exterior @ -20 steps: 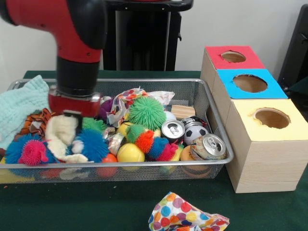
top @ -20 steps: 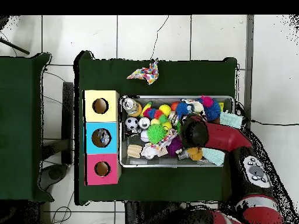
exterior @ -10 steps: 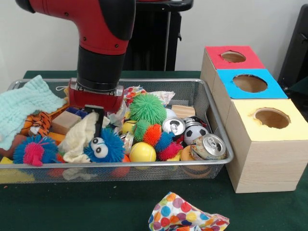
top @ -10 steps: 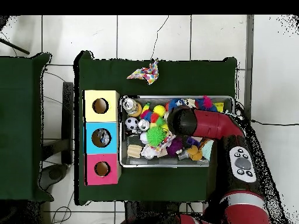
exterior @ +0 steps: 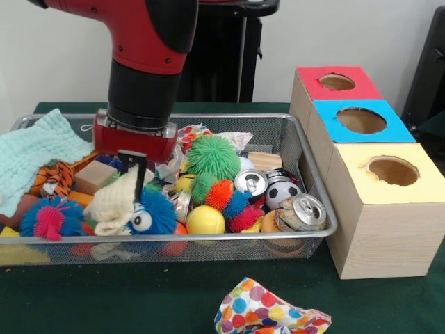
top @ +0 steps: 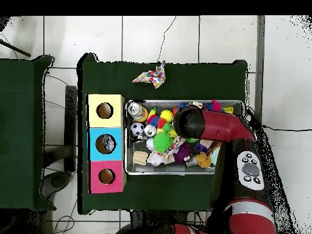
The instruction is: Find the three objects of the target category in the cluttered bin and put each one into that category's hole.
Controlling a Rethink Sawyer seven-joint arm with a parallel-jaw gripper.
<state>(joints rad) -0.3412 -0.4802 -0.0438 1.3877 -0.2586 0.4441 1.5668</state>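
Observation:
A wire mesh bin [exterior: 208, 240] holds a pile of spiky balls, cans, cloths and blocks. My gripper [exterior: 131, 182] hangs over the bin's left half, shut on the peak of a cream cloth [exterior: 115, 202] that droops below it. A blue furry ball with an eye [exterior: 154, 214] sits right beside the cloth. Two cans [exterior: 249, 186] [exterior: 304, 211] and a soccer ball [exterior: 281, 191] lie at the bin's right end. Three boxes stand to the right, with a red hole [exterior: 337, 82], a blue hole [exterior: 361, 120] and a yellow hole [exterior: 393, 170]. In the overhead view the arm [top: 204, 125] hides the gripper.
A light-blue cloth [exterior: 35, 149] hangs over the bin's left rim. A green spiky ball [exterior: 213, 156], a yellow ball [exterior: 205, 220] and a wooden block [exterior: 94, 175] fill the middle. A polka-dot cloth [exterior: 268, 309] lies on the green table outside the bin.
The gripper shifted from the bin's left end toward its middle, dragging the cream cloth along, and has risen slightly. The blue furry ball rolled so its eye shows.

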